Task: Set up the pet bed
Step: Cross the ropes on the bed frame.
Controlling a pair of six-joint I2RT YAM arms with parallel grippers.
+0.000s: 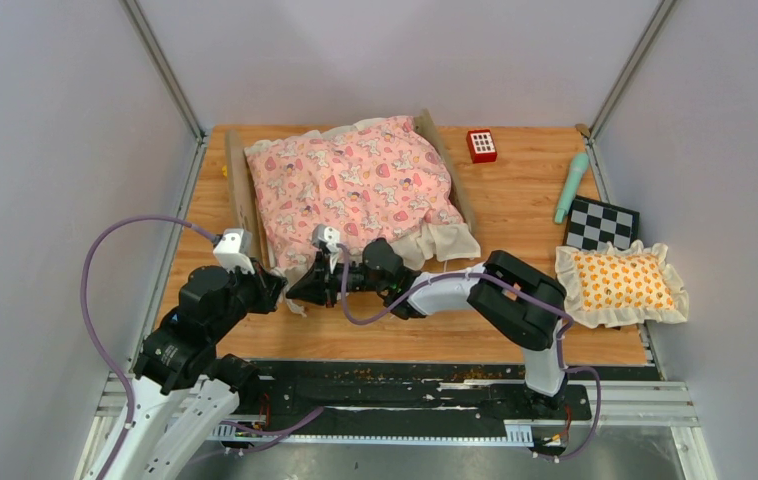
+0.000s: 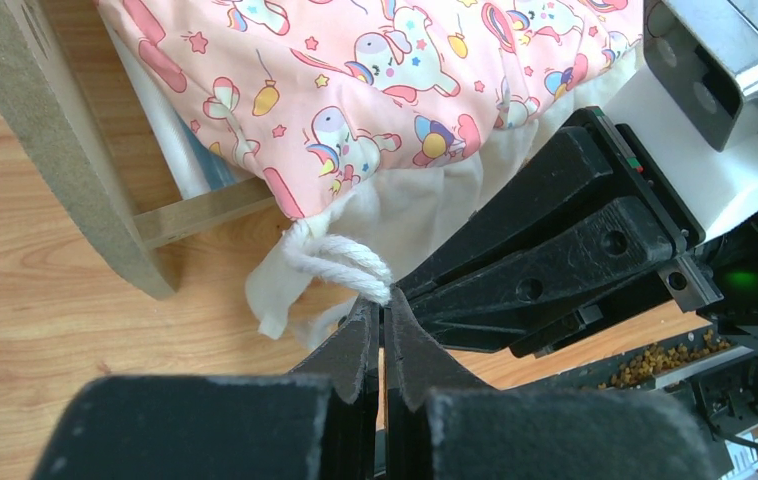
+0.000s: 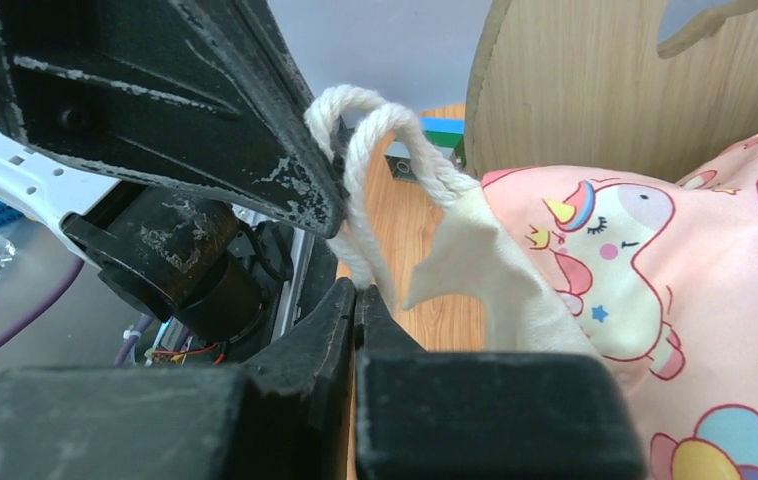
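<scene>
The pet bed [image 1: 355, 185] lies at the table's back middle, its light-wood frame [image 1: 240, 190] around a pink unicorn-print quilt [image 1: 350, 180] with a cream ruffle. Both grippers meet at the quilt's near-left corner. My left gripper [image 2: 383, 300] is shut on a white cord loop [image 2: 340, 255] tied to the ruffle's corner. My right gripper [image 3: 357, 292] is shut on the same cord [image 3: 375, 125], its fingers [image 2: 555, 235] crossing just right of the left one. The headboard [image 3: 575, 90] with its cutout stands at the bed's left side. A strip of mattress [image 2: 190, 160] shows under the quilt.
An orange-patterned frilled pillow [image 1: 620, 283] lies at the right edge, with a black-white checkered board [image 1: 602, 224] and a teal stick [image 1: 570, 187] behind it. A red block [image 1: 481, 145] sits at the back. Grey walls close in on both sides.
</scene>
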